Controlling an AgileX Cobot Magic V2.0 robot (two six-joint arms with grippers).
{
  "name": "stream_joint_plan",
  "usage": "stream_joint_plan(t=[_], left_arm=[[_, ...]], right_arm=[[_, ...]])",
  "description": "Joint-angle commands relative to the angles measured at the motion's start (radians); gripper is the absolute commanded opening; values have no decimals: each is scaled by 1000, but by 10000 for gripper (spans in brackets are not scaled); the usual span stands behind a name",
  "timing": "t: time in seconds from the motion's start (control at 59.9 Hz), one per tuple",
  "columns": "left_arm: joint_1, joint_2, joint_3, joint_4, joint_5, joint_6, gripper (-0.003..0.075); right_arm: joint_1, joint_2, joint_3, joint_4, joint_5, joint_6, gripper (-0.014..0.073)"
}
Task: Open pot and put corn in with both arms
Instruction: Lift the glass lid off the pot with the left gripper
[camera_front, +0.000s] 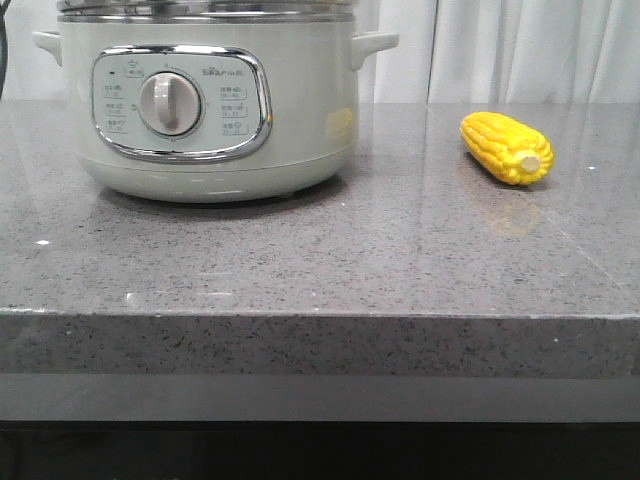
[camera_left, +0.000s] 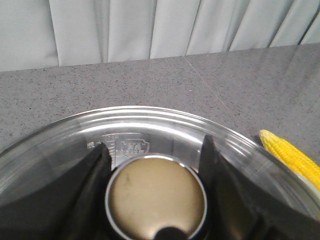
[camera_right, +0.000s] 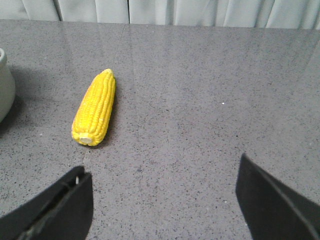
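The pale grey-green pot (camera_front: 290, 110) stands at the left of the grey counter, its dial facing me and its steel-rimmed lid (camera_front: 200, 10) on top. In the left wrist view my left gripper (camera_left: 154, 145) has a dark finger on each side of the round brass-coloured knob (camera_left: 156, 197) of the glass lid (camera_left: 150, 120), both touching it. The yellow corn (camera_front: 506, 147) lies on the counter right of the pot, stub end toward me; it also shows in the left wrist view (camera_left: 292, 157). My right gripper (camera_right: 162, 167) hangs open above bare counter, near the corn (camera_right: 95, 115). Only a dark sliver of my left arm shows in the front view, at the top left edge.
Pale curtains (camera_front: 520, 50) hang behind the counter. The counter's front edge (camera_front: 320, 315) runs across the front view. The pot's side (camera_right: 4, 85) shows at the edge of the right wrist view, close to the corn.
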Motion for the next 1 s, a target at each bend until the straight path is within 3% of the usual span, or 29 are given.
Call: stream_joint_plan(t=[0.0,0.284,0.468,0.802,0.986], left_arm=[[-3,-95,-78,-11,-88,-4,206],[5,-242,-116,80,56,-4,209],[68,-396,-83,95,164,-4,209],[266,-722,234,95,205,-4,209],[300,-886,427,95,203,-4,209]], right_arm=[[-5,9,-37,1,-70,-5,601],[-5,9,-37,2,-69,-5,601],[-5,9,-37,2,-68,-5,601],[-5,9,-37,2,-68,-5,601],[-5,9,-37,2,-57,-4,601]])
